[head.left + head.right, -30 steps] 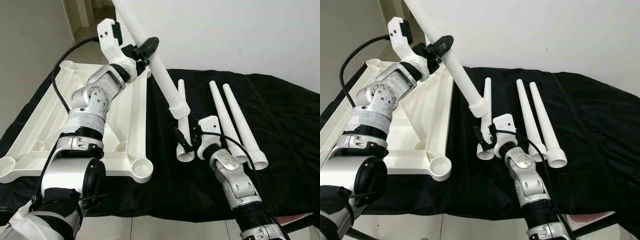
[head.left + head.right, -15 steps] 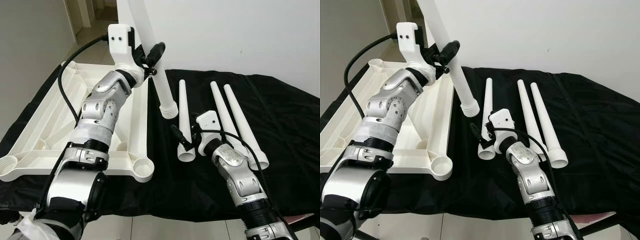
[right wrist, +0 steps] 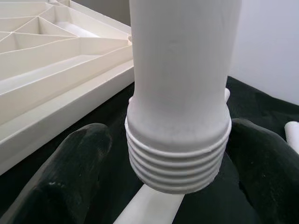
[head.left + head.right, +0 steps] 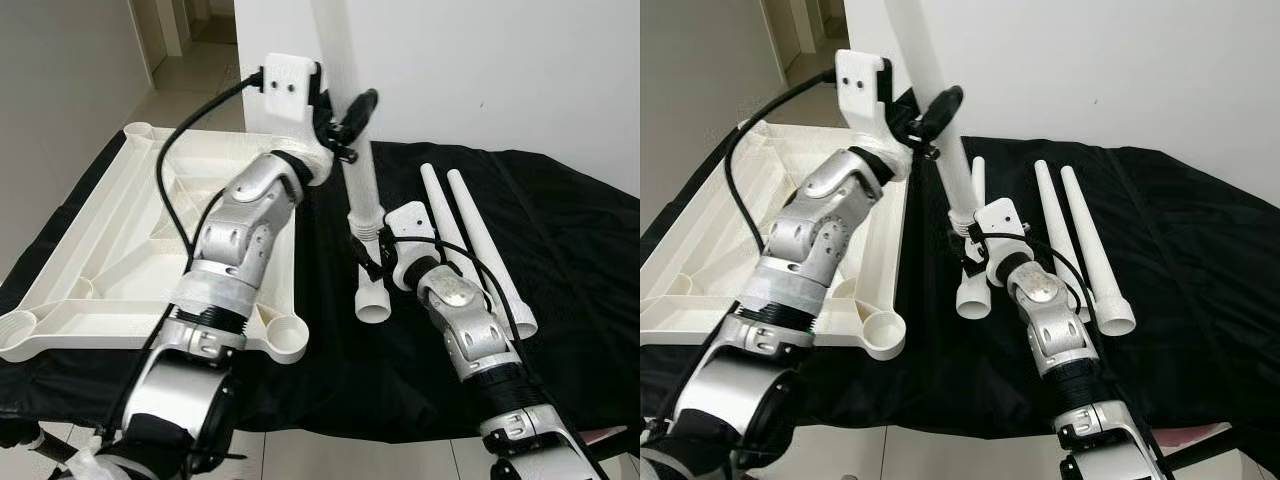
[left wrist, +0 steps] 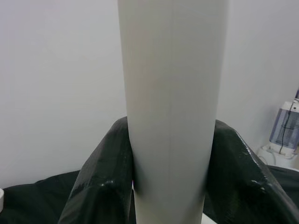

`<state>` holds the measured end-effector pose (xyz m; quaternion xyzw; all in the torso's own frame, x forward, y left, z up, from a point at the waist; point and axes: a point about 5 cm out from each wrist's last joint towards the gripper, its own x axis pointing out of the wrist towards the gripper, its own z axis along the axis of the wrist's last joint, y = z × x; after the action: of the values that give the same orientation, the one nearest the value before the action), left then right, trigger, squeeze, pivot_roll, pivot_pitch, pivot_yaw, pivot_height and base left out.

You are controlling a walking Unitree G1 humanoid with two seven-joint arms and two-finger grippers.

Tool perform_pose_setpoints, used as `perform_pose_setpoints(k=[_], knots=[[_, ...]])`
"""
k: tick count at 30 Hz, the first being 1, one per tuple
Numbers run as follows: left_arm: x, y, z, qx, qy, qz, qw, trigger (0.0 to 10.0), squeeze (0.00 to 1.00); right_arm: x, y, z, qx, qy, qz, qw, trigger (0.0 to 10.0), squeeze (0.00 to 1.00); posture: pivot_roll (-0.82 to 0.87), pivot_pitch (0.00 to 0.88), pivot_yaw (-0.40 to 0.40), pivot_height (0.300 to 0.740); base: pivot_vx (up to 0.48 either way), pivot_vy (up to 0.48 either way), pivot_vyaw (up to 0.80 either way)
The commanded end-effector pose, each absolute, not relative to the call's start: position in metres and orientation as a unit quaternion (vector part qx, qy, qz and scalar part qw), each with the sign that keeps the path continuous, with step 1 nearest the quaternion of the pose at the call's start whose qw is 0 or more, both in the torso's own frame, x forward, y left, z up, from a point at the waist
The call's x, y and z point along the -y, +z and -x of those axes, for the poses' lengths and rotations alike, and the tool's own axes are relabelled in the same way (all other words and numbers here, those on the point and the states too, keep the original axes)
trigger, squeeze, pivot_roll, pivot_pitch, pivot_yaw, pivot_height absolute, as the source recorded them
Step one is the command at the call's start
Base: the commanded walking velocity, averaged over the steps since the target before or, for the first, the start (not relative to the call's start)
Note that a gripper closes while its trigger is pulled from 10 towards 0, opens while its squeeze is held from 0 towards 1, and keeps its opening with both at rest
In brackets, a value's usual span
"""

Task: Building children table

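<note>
Swung upright since the earlier frame, the long white plastic table leg (image 4: 362,178) hangs pinched in the left hand (image 4: 345,125). At 9 o'clock, the upturned white plastic tabletop (image 4: 120,250) lies on the black-draped surface (image 4: 570,250). Right hand (image 3: 154,186), fingers spread, flanks the leg's threaded end.

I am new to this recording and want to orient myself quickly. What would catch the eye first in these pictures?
The eye goes first to the white table leg held nearly upright over the black cloth, with the left claw shut on its shaft. The right claw brackets its threaded end, fingers open on either side. To the robot's left lies the upturned white tabletop, and three more legs lie on the cloth.
</note>
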<state>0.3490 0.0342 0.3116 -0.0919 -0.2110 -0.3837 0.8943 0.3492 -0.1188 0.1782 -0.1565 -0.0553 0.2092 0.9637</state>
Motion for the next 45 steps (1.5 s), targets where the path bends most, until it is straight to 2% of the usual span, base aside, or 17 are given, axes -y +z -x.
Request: perform_pose_setpoints(k=[1,11,29,30,31,32,33,36,37,45], knots=[[-0.028,0.314,-0.344,0.215,-0.391,0.088,0.89,10.0,0.0,0.113,0.179,-0.351,0.062,0.221,0.166,0.959,10.0,0.0,0.01,0.0,-0.015,0.74,0.0,0.0,0.0],[-0.01,0.309,-0.332,0.206,-0.415,0.094,0.881,10.0,0.0,0.106,0.197,-0.359,0.105,0.219,0.171,0.955,10.0,0.0,0.02,0.0,-0.016,0.74,0.0,0.0,0.0],[-0.006,0.312,-0.329,0.208,-0.415,0.098,0.88,10.0,0.0,0.105,0.203,-0.363,0.117,0.212,0.158,0.957,10.0,0.0,0.02,0.003,-0.019,0.74,0.0,0.0,0.0],[-0.006,0.312,-0.329,0.208,-0.414,0.098,0.881,10.0,0.0,0.105,0.203,-0.363,0.117,0.212,0.157,0.957,9.2,0.0,0.02,0.003,-0.019,0.74,0.0,0.0,0.0],[-0.006,0.313,-0.329,0.209,-0.414,0.097,0.881,10.0,0.0,0.105,0.203,-0.363,0.116,0.211,0.157,0.958,4.8,0.0,0.02,0.008,-0.02,0.74,0.0,0.0,0.0],[-0.006,0.313,-0.329,0.209,-0.413,0.097,0.881,10.0,0.0,0.106,0.202,-0.363,0.114,0.211,0.156,0.958,4.2,0.0,0.02,0.008,-0.02,0.74,0.0,0.0,0.0],[-0.006,0.314,-0.329,0.21,-0.413,0.099,0.88,10.0,0.0,0.106,0.202,-0.363,0.11,0.21,0.151,0.96,2.1,0.0,0.02,0.011,-0.02,0.74,0.0,0.0,0.0],[-0.006,0.315,-0.329,0.211,-0.414,0.101,0.88,10.0,0.0,0.107,0.201,-0.364,0.106,0.207,0.148,0.961,1.8,0.0,0.02,0.011,-0.02,0.74,0.0,0.0,0.0],[-0.006,0.315,-0.328,0.211,-0.415,0.102,0.879,10.0,0.0,0.108,0.201,-0.365,0.105,0.205,0.152,0.961,0.0,0.0,0.01,0.01,-0.019,0.74,0.0,0.0,0.0],[-0.003,0.315,-0.325,0.214,-0.422,0.092,0.876,10.0,0.0,0.108,0.203,-0.366,0.109,0.202,0.153,0.961,0.0,0.0,0.01,0.009,-0.016,0.74,0.0,0.0,0.0]])
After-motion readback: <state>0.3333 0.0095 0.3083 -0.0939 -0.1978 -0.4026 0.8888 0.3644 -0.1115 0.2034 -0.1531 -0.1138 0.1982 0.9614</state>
